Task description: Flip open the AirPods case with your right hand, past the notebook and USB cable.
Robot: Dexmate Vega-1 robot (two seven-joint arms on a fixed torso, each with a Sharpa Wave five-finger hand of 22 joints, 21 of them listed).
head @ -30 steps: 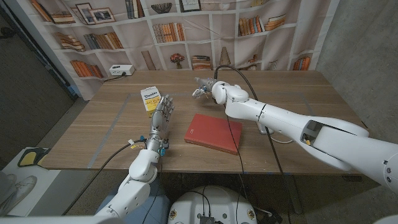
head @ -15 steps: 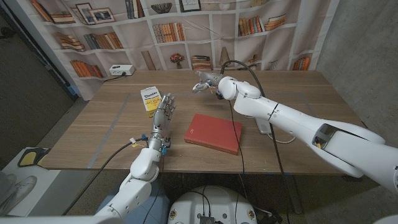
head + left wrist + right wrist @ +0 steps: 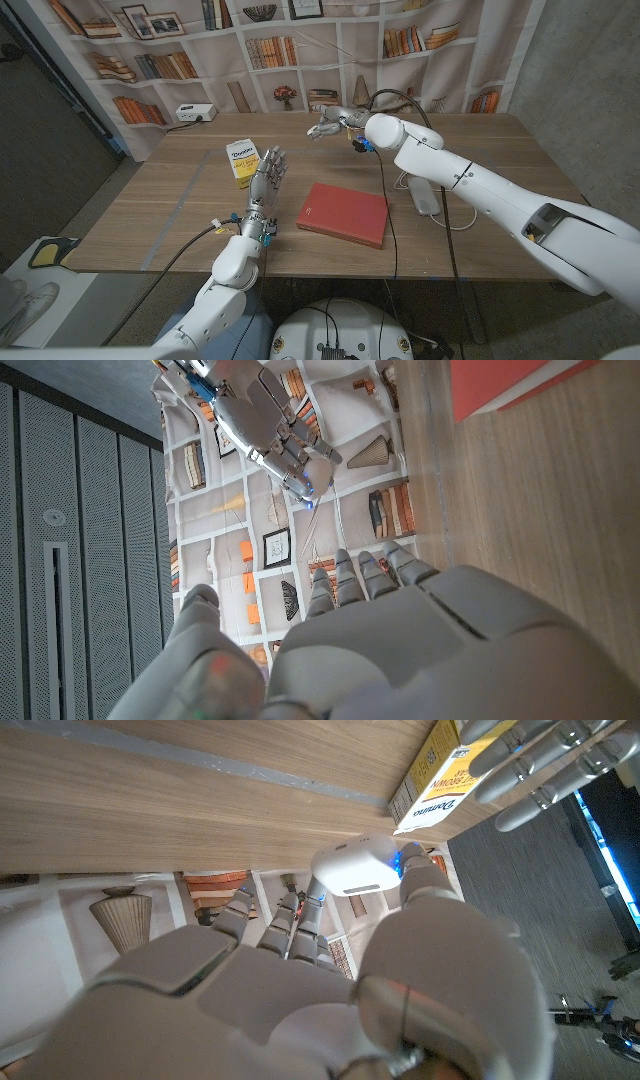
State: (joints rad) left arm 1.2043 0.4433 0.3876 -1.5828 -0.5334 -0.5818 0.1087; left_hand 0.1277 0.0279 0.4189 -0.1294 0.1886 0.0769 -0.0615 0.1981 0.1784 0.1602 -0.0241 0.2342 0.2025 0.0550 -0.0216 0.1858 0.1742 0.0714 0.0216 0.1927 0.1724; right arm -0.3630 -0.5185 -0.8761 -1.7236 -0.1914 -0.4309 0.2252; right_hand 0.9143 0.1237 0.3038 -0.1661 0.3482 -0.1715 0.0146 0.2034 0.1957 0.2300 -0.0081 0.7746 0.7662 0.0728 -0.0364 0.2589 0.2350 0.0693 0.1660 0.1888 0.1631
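Bookshelf backdrop behind a wooden table [image 3: 480,150]: my right hand [image 3: 333,125] pinches the white AirPods case [image 3: 357,865] above the far edge, lifted beyond the red notebook [image 3: 343,213] and white USB cable [image 3: 420,192], so the thumb can work the lid. Case's long axis runs across the fingertips; I cannot tell where its lid faces. My left hand [image 3: 264,178] waits released, palm upright, beside the yellow box [image 3: 241,161].

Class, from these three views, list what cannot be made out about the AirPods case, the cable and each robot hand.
- AirPods case: lid seam faces away in the right wrist view; open or closed unclear.
- Right robot hand: head view too small to show its grip.
- Cable: partly hidden under the right arm.
- Left robot hand: palm side unseen.
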